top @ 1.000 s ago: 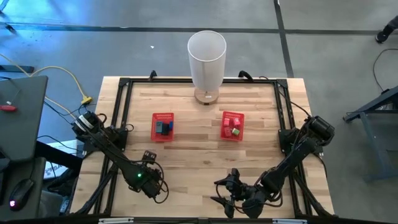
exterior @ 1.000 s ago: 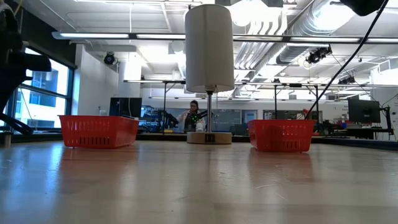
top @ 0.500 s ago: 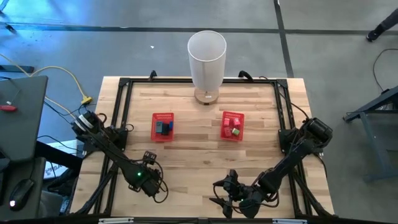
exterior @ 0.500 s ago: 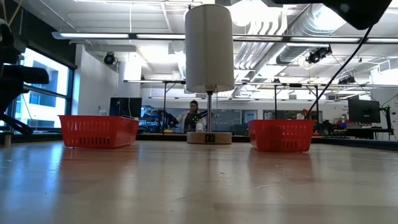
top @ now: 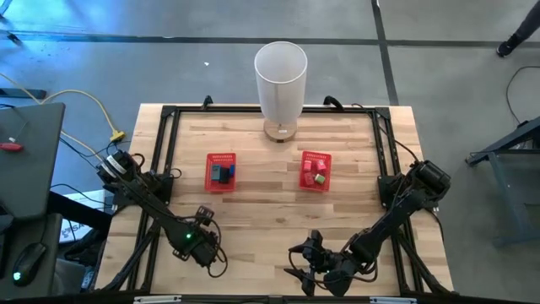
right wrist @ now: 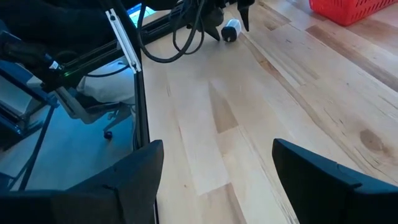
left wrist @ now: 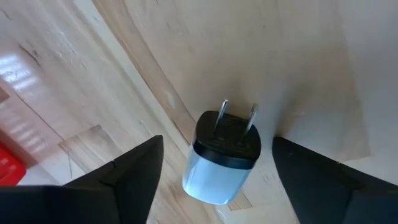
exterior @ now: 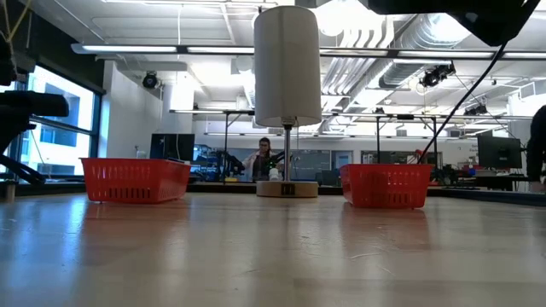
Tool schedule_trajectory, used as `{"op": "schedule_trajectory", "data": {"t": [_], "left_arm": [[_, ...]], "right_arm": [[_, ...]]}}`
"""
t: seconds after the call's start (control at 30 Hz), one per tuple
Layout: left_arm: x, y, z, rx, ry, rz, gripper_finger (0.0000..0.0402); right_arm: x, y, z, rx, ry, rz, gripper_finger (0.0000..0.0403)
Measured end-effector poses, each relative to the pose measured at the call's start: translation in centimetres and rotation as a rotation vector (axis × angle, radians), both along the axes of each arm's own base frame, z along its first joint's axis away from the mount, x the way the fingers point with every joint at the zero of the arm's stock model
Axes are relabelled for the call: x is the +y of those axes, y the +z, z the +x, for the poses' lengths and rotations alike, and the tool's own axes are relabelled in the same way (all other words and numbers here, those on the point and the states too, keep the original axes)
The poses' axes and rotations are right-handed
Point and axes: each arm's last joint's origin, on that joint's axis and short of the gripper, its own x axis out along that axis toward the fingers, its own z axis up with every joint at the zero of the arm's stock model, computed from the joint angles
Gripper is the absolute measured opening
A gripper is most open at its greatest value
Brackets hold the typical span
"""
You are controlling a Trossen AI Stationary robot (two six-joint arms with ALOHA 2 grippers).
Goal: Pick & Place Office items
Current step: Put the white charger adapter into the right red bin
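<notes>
A small wall plug, pale blue-white body with a black face and two metal prongs, lies on its side on the wooden table. My left gripper hangs over it near the table's near-left corner, open, one finger on either side and both clear of it. My right gripper is open over bare wood near the near edge. From there the plug shows under the left gripper. More small items lie in the left basket, blue and dark, and the right basket, red, pink and green.
A tall white cylinder stands on a round base at the middle of the far edge. The two red mesh baskets sit mid-table. A black frame rail and cables run along the table's sides. Bare wood lies between the baskets and the near edge.
My right arm's upper part has shifted a little toward the table's left, showing larger at the top of the low view. My left arm's dark part at that view's left edge has sunk slightly. The baskets and cylinder have stayed put.
</notes>
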Motion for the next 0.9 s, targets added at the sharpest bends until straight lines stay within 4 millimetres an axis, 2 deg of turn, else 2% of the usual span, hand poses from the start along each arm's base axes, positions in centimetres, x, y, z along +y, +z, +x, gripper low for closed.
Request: {"op": "schedule_trajectory", "data": {"t": [0.27, 0.43, 0.7, 0.9], "left_arm": [[-0.2, -0.1, 0.0, 0.004, -0.002, -0.022, 0.019], [-0.6, -0.1, -0.2, 0.011, -0.077, -0.04, 0.012], [-1.4, 0.0, -0.6, -0.09, -0.008, 0.0, 0.0119], [-3.2, 1.0, 0.6, -0.398, 0.225, -0.051, 0.0119]], "right_arm": [[0.0, 0.0, 0.0, 0.0, 0.001, 0.0, 0.029], [0.0, 0.0, 0.0, 0.0, 0.001, 0.0, 0.029], [0.2, -0.1, -0.1, 0.009, -0.003, 0.041, 0.029], [0.2, -0.1, -0.1, 0.012, 0.021, 0.009, 0.029]]}}
